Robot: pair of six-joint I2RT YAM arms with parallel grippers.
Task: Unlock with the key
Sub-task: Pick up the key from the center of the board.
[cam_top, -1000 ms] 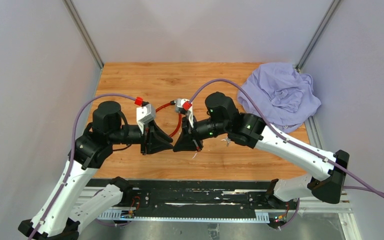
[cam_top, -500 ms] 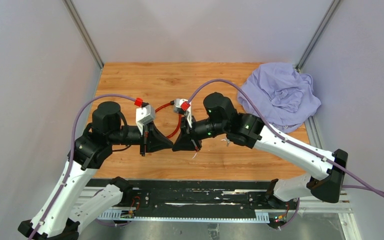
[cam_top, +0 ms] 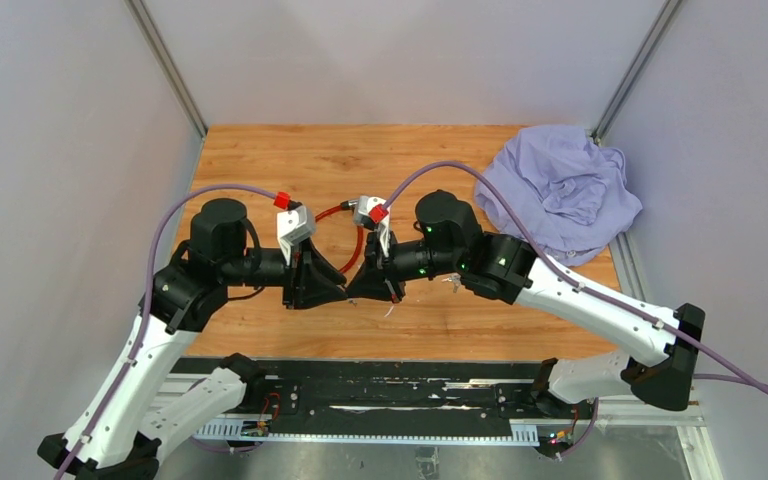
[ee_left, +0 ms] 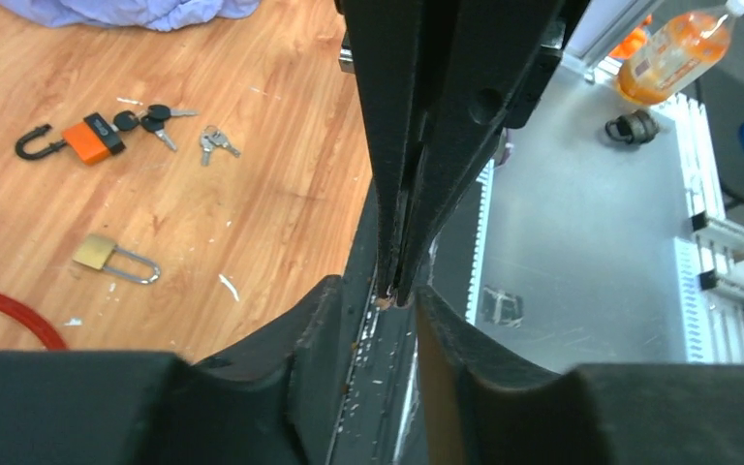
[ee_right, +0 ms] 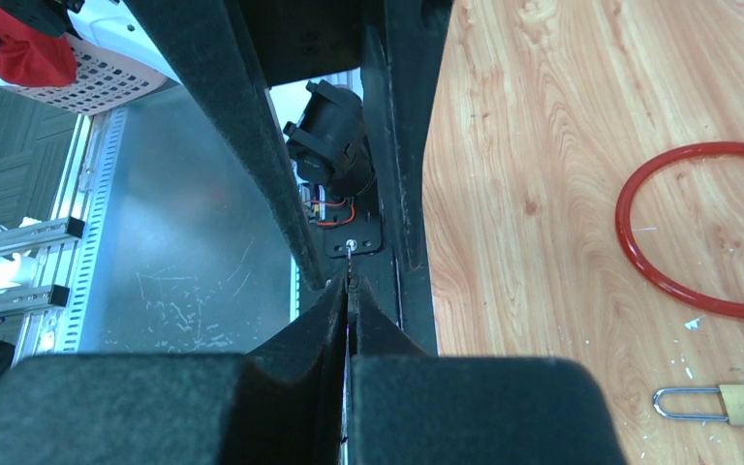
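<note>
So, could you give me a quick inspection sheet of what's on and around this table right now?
Surface: wooden table, small white flecks.
Job's things: brass padlock lying flat; orange padlock with black-headed keys beside it; small silver keys nearby.
Clutter: lilac cloth at far right corner; red ring.
Grippers: left jaws apart, right jaws shut, tips meeting over the table; anything held cannot be told.
Cables: lilac cable along each arm.
Surroundings: grey walls; bottle of orange liquid beyond the table.

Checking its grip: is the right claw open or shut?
Shut: in the right wrist view, the right claw has its fingers pressed together, no gap.
</note>
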